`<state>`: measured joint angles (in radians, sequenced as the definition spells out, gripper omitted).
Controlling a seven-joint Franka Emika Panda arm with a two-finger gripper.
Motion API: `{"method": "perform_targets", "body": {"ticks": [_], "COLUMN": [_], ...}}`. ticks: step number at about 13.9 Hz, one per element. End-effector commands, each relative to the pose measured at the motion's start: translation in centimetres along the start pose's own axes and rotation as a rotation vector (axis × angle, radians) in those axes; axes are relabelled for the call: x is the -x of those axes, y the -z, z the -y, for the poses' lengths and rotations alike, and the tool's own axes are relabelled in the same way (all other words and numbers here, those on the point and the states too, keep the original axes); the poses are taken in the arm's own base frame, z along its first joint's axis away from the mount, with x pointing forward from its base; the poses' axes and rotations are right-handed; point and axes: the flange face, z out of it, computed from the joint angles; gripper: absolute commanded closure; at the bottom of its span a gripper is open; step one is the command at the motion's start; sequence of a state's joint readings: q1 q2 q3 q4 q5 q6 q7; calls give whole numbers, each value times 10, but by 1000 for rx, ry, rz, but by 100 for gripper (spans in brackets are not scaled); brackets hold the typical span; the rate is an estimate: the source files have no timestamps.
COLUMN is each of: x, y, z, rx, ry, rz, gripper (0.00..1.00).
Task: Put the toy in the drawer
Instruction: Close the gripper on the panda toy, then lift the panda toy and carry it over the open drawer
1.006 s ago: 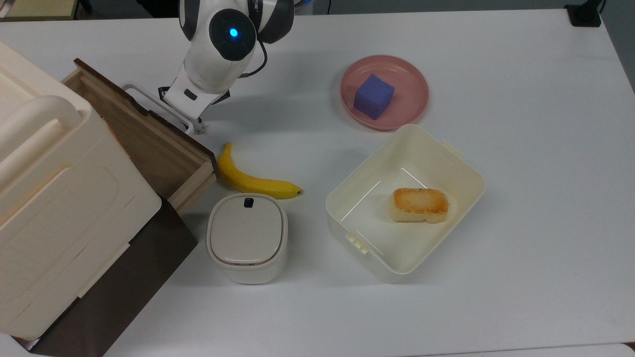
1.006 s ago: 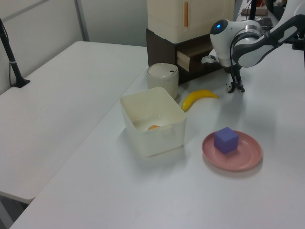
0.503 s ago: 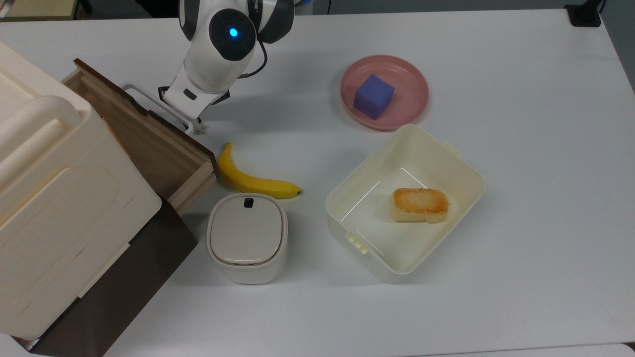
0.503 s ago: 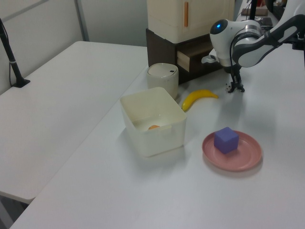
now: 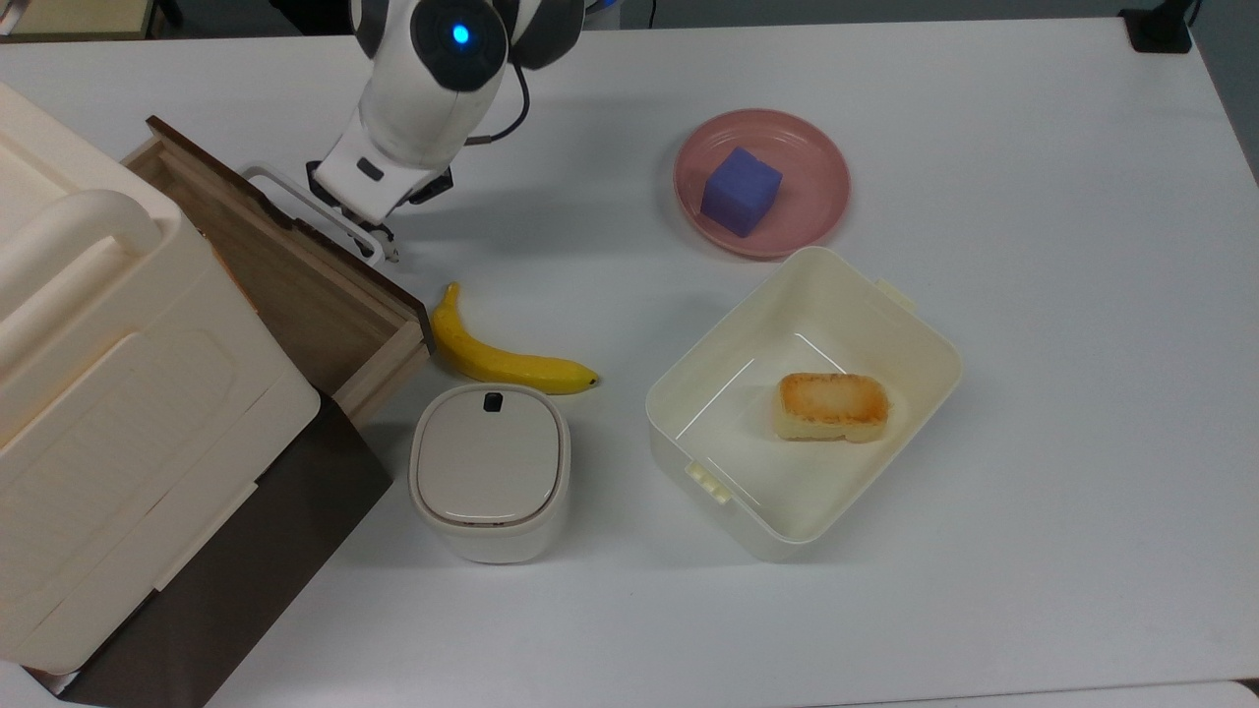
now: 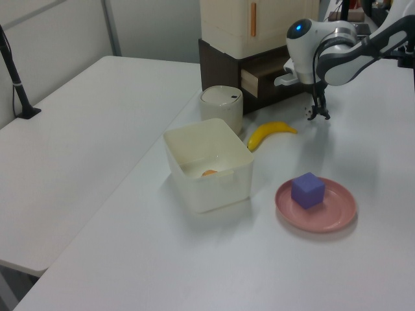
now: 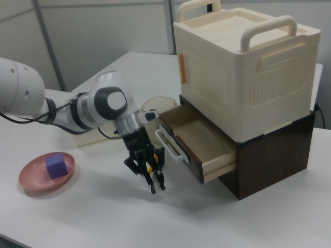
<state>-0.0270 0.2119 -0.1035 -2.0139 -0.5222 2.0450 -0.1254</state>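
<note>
The claw (image 7: pixel 156 187) seems to pinch the tiny toy (image 5: pixel 392 258), so it should lift high over the drawer (image 7: pixel 195 135) front before letting go.

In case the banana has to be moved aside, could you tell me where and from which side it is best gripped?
Probably grip the banana at its thick middle, from straight above, closing across its width: it lies flat, and the drawer and lidded bin crowd its sides.

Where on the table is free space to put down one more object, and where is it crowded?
In the top view, the table is bare right of the cream tub and pink plate, and along the bottom edge. It is crowded between the drawer, banana and lidded bin.
</note>
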Motion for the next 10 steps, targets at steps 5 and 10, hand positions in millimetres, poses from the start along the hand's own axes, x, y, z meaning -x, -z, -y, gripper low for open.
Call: {"method": "perform_targets", "body": {"ticks": [5,10], "x": [38,48], "y": [109,184], "z": [17,-35], "rx": [-47,-157], "ry": [-1,-71], "rz": [-16,-110], "gripper": [100,100]}}
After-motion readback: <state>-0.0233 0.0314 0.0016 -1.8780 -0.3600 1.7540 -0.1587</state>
